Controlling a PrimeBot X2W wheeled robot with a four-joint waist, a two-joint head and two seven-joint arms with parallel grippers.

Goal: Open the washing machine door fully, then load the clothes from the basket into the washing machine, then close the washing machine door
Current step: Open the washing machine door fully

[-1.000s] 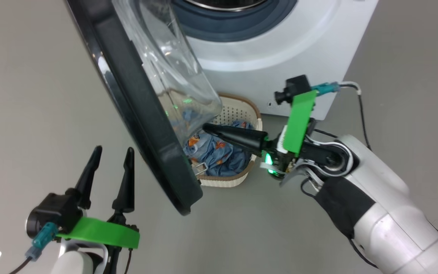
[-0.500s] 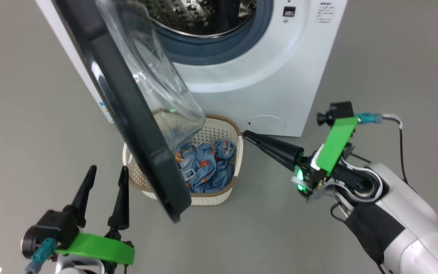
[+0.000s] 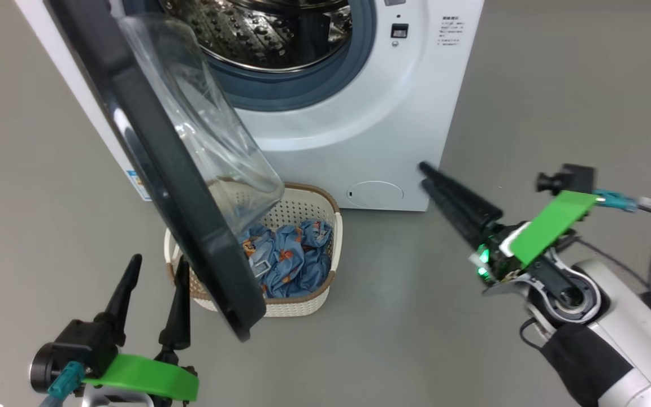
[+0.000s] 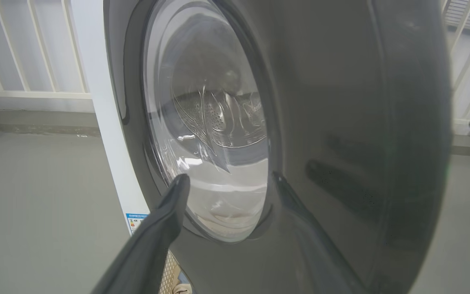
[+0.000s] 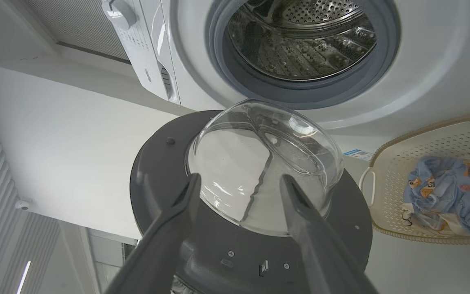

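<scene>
The white washing machine [image 3: 359, 113] stands ahead with its steel drum [image 3: 257, 34] exposed. The washing machine door [image 3: 150, 164] is swung out toward me, black rim edge-on, its glass bowl [image 3: 207, 135] over the basket [image 3: 297, 305]. The clothes [image 3: 294, 263], blue with orange print, lie in the basket. My left gripper [image 3: 159, 263] is open just left of the door's lower edge, facing its outer face [image 4: 341, 122]. My right gripper [image 3: 424, 175] is open and empty near the machine's lower right corner. In the right wrist view the right gripper [image 5: 241, 179] points at the door's inner side [image 5: 157, 163].
Grey floor lies all around. The basket [image 5: 390, 171] sits against the machine's front under the door. A round service flap [image 3: 375, 194] is low on the machine and a blue label [image 3: 140, 183] is on its side. White railing [image 4: 27, 49] stands behind.
The head camera has tilted up, showing more of the drum. My right gripper has drawn back from over the basket to the right and has gone from shut to open. The left gripper has stayed open.
</scene>
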